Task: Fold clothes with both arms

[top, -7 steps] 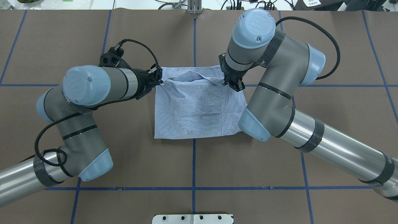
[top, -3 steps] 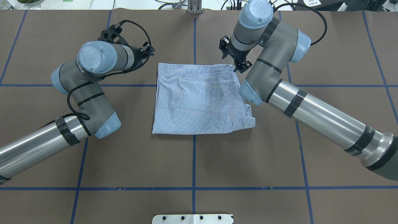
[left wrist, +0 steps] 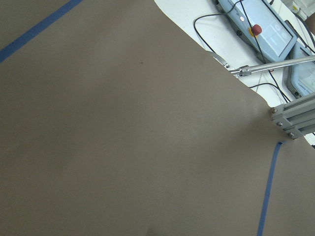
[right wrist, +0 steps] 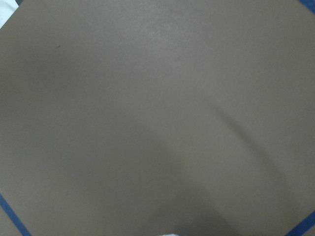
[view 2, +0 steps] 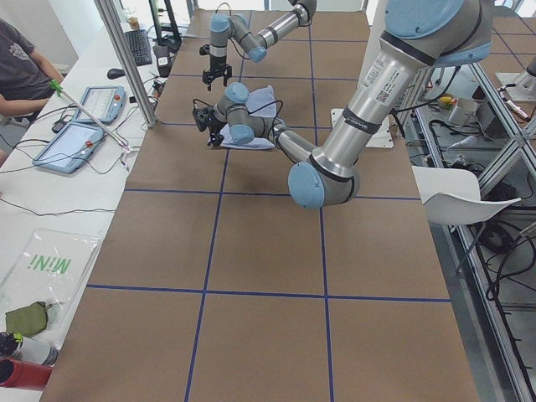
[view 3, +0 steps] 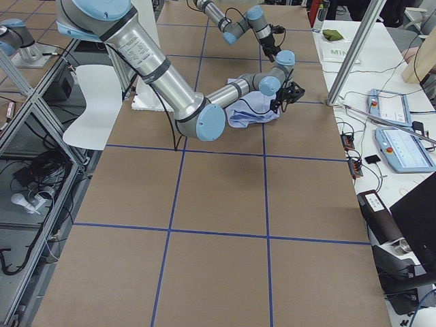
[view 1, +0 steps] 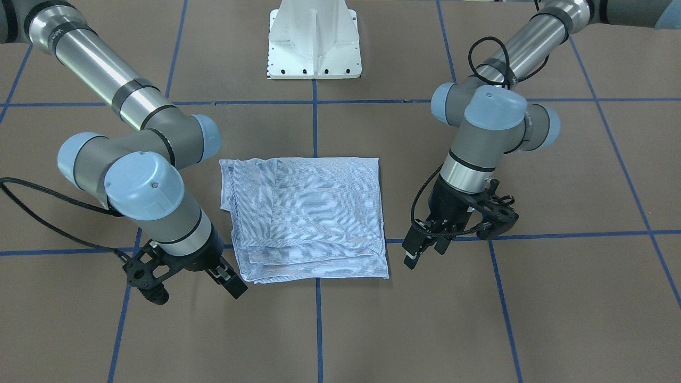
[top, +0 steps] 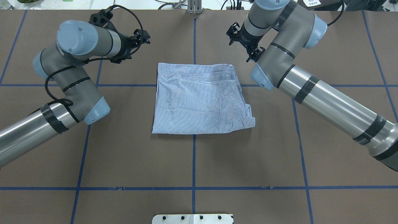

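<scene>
The light blue striped shirt (top: pixel 199 99) lies folded into a flat, roughly square stack at the middle of the brown table; it also shows in the front-facing view (view 1: pixel 306 215). My left gripper (top: pixel 143 36) is open and empty, off the shirt's far left corner, and shows in the front-facing view (view 1: pixel 424 250). My right gripper (top: pixel 255 53) is open and empty, off the shirt's far right corner, and shows in the front-facing view (view 1: pixel 229 279). Neither touches the cloth. Both wrist views show mostly bare table, the left one also the side bench with control pendants.
The white mounting base (view 1: pixel 314 40) stands at the table's near edge by the robot. Blue tape lines (top: pixel 193 161) grid the brown table cover. An aluminium post (top: pixel 194 6) stands at the far edge, with control pendants (view 2: pixel 79 126) on the side bench.
Both grippers have let go of the shirt's far edge and drawn back and outward toward the far side. The lifted edge has dropped and the shirt lies flat.
</scene>
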